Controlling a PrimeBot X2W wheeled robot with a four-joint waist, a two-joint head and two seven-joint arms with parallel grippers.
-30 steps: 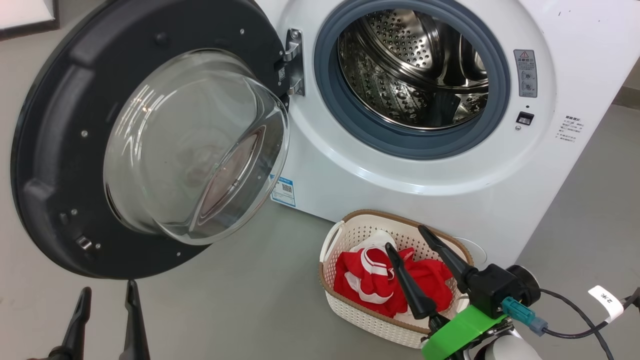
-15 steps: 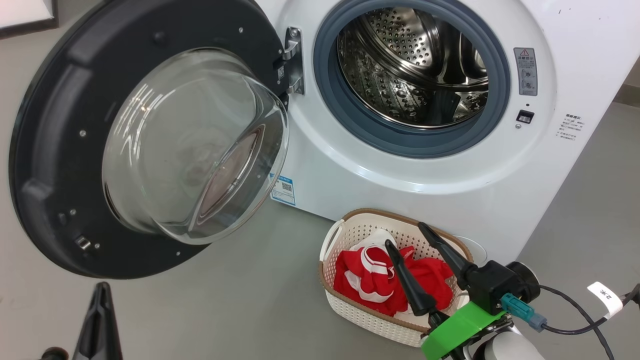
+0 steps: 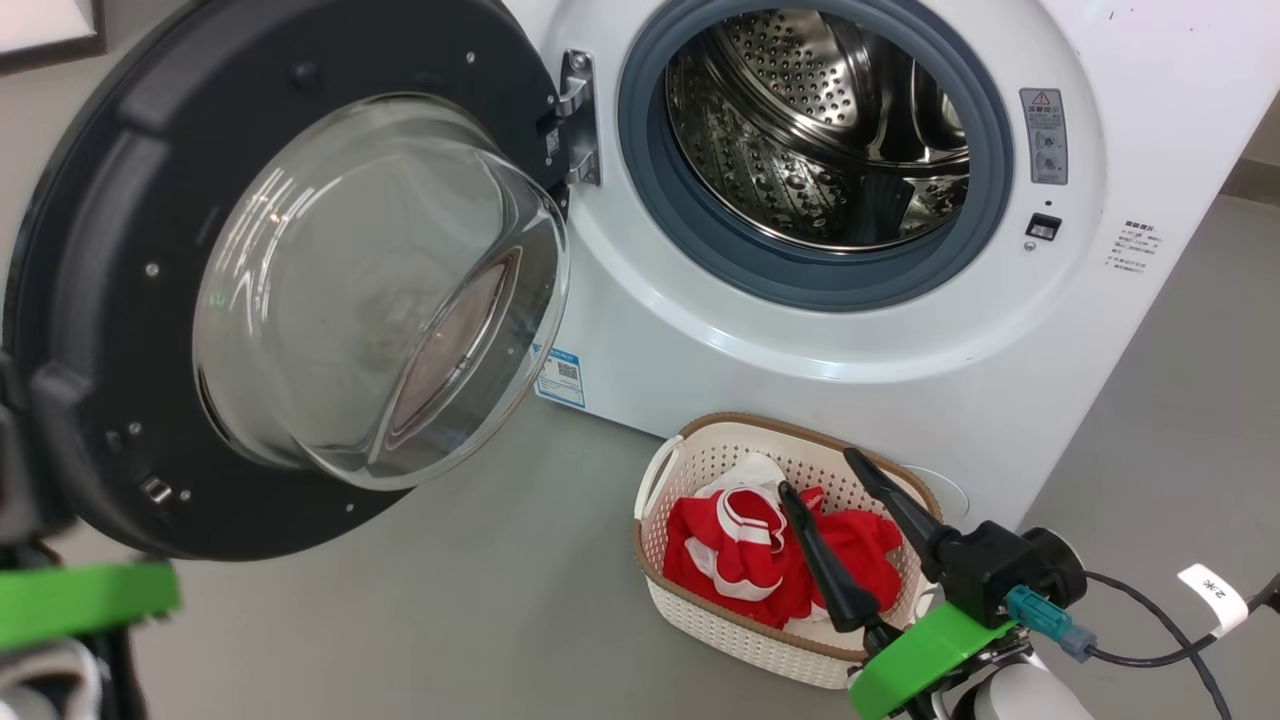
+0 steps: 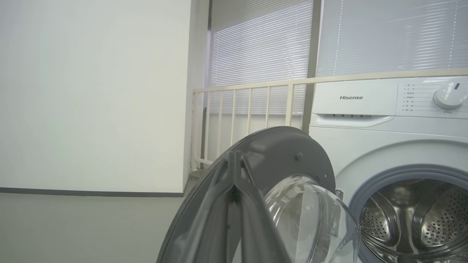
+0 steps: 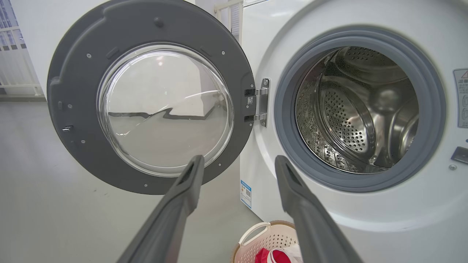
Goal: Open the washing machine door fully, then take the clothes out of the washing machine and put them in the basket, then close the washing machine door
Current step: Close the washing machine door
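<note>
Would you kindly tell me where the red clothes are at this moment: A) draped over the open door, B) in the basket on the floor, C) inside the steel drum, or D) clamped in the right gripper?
B: the red clothes lie inside the basket, which stands on the floor in front of the washing machine.

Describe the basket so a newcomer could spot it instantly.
Find the big white washing machine with its round door swung open to the left. On the grey floor at its foot, below the drum, sits the basket. It is the small cream perforated tub with a brown rim, holding red clothes with white trim.
</note>
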